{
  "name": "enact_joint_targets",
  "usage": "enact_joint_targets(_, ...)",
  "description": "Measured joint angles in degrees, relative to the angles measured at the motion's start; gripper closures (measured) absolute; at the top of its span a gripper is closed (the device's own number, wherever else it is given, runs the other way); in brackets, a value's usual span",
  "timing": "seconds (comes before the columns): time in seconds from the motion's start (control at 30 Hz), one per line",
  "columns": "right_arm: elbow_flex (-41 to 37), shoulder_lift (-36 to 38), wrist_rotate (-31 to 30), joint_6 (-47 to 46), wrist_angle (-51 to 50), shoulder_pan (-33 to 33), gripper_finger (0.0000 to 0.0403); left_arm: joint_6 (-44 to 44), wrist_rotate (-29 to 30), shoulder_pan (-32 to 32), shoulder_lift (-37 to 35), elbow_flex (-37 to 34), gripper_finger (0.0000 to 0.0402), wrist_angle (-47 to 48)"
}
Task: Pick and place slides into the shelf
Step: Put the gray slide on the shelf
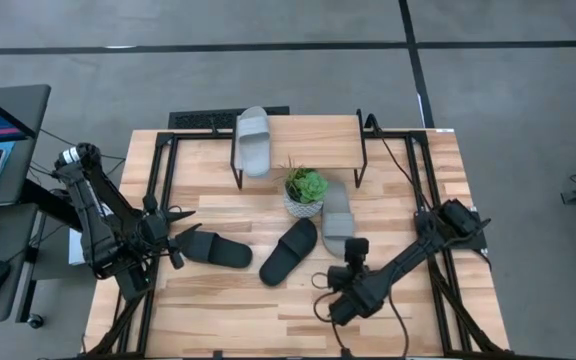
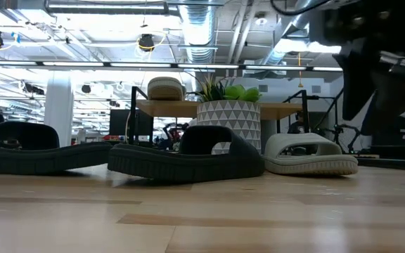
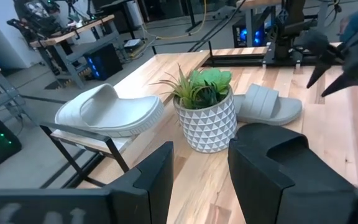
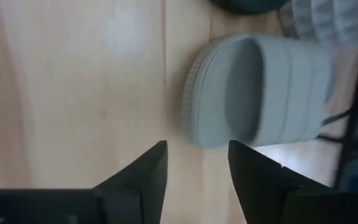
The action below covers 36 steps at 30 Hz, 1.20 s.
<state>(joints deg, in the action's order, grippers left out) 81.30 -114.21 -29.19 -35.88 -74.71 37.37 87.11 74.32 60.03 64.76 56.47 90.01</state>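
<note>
The shelf (image 1: 313,135) stands at the table's far edge, and one light grey slide (image 1: 253,140) lies sole-down on its left end. The second grey slide (image 1: 337,215) lies on the table, as do two black slides (image 1: 215,249) (image 1: 290,250). My left gripper (image 1: 175,240) is open at the left end of the left black slide. My right gripper (image 1: 354,250) is open, hovering just short of the near end of the grey slide (image 4: 260,87). In the low view, the black slides (image 2: 188,156) (image 2: 20,147) and the grey one (image 2: 308,154) rest flat. My left gripper is open beside the left black slide's end. A dark mass (image 3: 272,162) merges with one finger in the left wrist view, and the gap between the fingers shows bare wood. I cannot tell whether the gripper touches the slide.
A potted plant in a white patterned pot (image 1: 305,192) stands in front of the shelf, between the table's grey slide and the right black slide. Black frame rails (image 1: 163,170) run along the table's left and right sides. Bare wood (image 1: 218,310) lies near the front edge.
</note>
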Motion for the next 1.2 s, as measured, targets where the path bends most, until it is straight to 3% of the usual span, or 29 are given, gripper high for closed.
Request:
enact_joint_targets(0.2, 0.0, 0.0, -4.88, 2.88, 1.65, 0.83, 0.0253, 0.38, 0.09, 0.0, -0.01, 0.0, 0.026, 0.0)
enact_joint_targets(0.5, 0.0, 0.0, -5.16, 2.49, 6.42, -0.05, 0.0261, 2.62, 2.0, 0.0, 0.02, 0.0, 0.026, 0.01)
enact_joint_targets(0.93, -0.04, -0.34, -2.19, 0.94, 6.72, -2.44, 0.0257, 2.24, 3.0, 0.0, 0.02, -0.02, 0.026, 0.01)
enact_joint_targets(1.2, -4.59, -0.48, 2.04, 0.32, 13.5, -6.16, 0.0264, 2.05, 3.02, -0.02, 0.02, -0.02, 0.026, -0.02)
